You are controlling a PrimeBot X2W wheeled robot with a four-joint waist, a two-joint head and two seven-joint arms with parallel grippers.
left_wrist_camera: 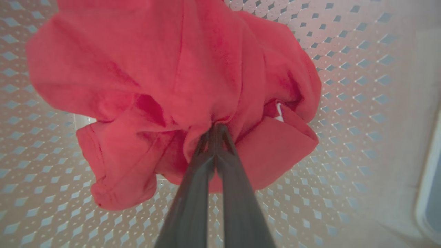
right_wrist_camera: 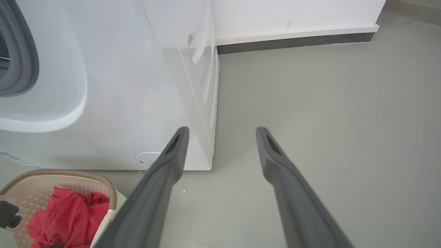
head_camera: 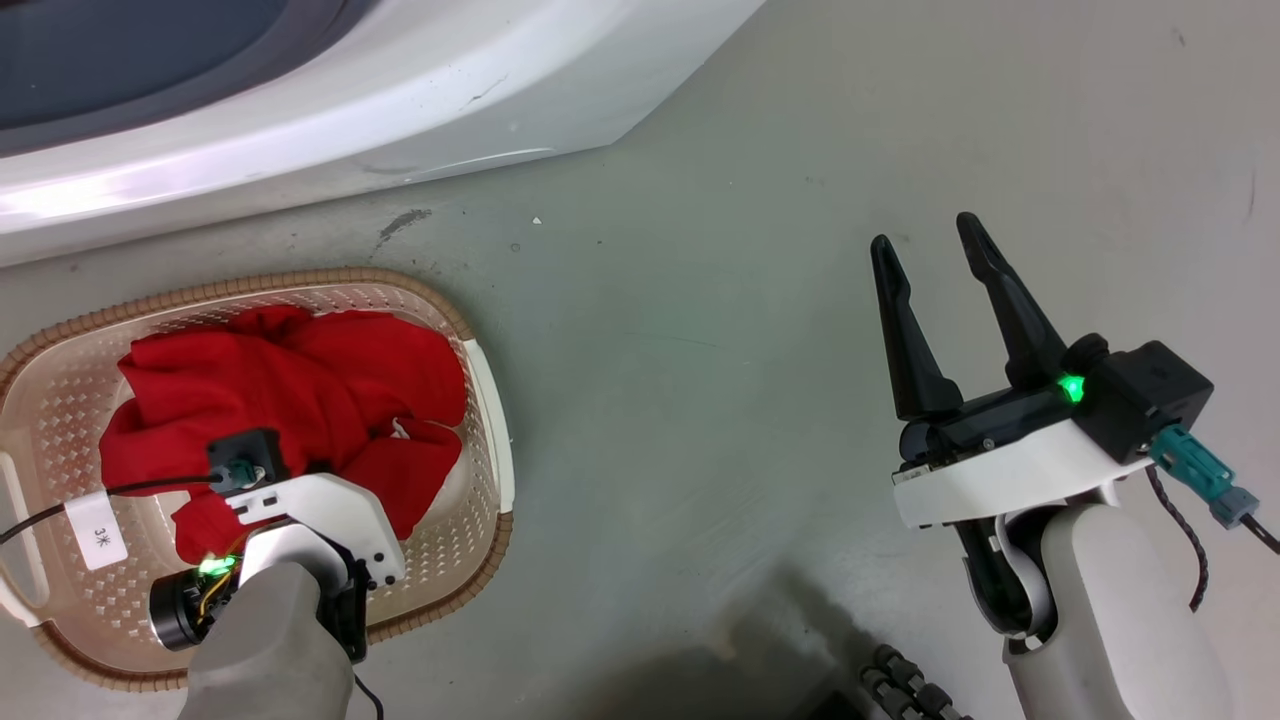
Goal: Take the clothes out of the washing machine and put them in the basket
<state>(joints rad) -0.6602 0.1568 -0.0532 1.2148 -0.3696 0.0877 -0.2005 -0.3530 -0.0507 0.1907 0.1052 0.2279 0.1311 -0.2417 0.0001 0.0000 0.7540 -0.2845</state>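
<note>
The red clothes [head_camera: 300, 400] lie bunched inside the cream basket [head_camera: 490, 400] with its brown rim, on the floor at lower left. My left arm reaches down into the basket, its fingers hidden under the wrist in the head view. In the left wrist view my left gripper [left_wrist_camera: 216, 128] is shut on a fold of the red clothes [left_wrist_camera: 165, 69] above the perforated basket bottom [left_wrist_camera: 344, 103]. My right gripper [head_camera: 928, 240] hovers open over bare floor at the right. The white washing machine [head_camera: 350, 110] fills the top left; in the right wrist view the washing machine [right_wrist_camera: 120, 103] stands behind the basket [right_wrist_camera: 103, 182] and clothes [right_wrist_camera: 65, 217].
Grey floor [head_camera: 750, 350] stretches between the basket and my right arm. A white label tag [head_camera: 95, 530] hangs on the left arm's cable. A white wall with a dark skirting [right_wrist_camera: 293, 41] runs behind the machine.
</note>
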